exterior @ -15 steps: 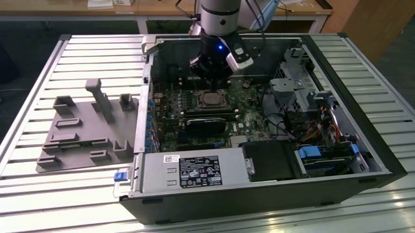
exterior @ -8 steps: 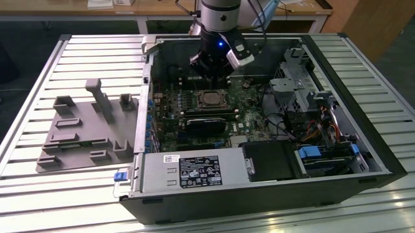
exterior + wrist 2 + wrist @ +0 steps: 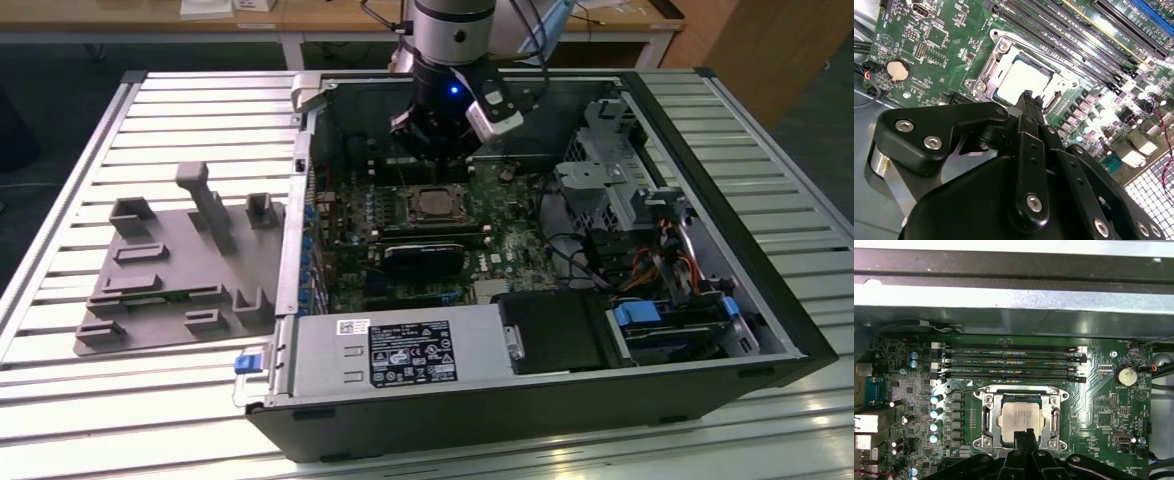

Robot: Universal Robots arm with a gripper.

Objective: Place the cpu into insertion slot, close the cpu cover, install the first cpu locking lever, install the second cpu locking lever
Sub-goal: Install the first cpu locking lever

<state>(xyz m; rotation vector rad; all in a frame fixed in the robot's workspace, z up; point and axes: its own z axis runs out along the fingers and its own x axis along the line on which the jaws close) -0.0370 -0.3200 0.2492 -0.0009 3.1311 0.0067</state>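
The small flat silver-grey square cpu (image 3: pixel 1021 417) lies in the metal-rimmed square insertion slot (image 3: pixel 986 440), the thin silvery cpu cover (image 3: pixel 1021 399) down around it, and the black hand (image 3: pixel 1024 433), fingers together and holding nothing, is right over the slot's edge.

Open black metal computer case (image 3: pixel 747 330) on slatted metal table (image 3: pixel 80 150). Grey moulded fixture tray (image 3: pixel 174 280) beside case, on exterior view's left. Green motherboard (image 3: pixel 1099 410) inside case. Small square silver-topped cpu (image 3: pixel 1020 419) in silver-rimmed square insertion slot (image 3: pixel 985 441), with thin silvery cpu cover frame (image 3: pixel 1021 400) lying around chip. Four long black memory slots (image 3: pixel 1009 362) between slot and case wall. Black gripper (image 3: pixel 1024 436) over cpu's edge; contact unclear.
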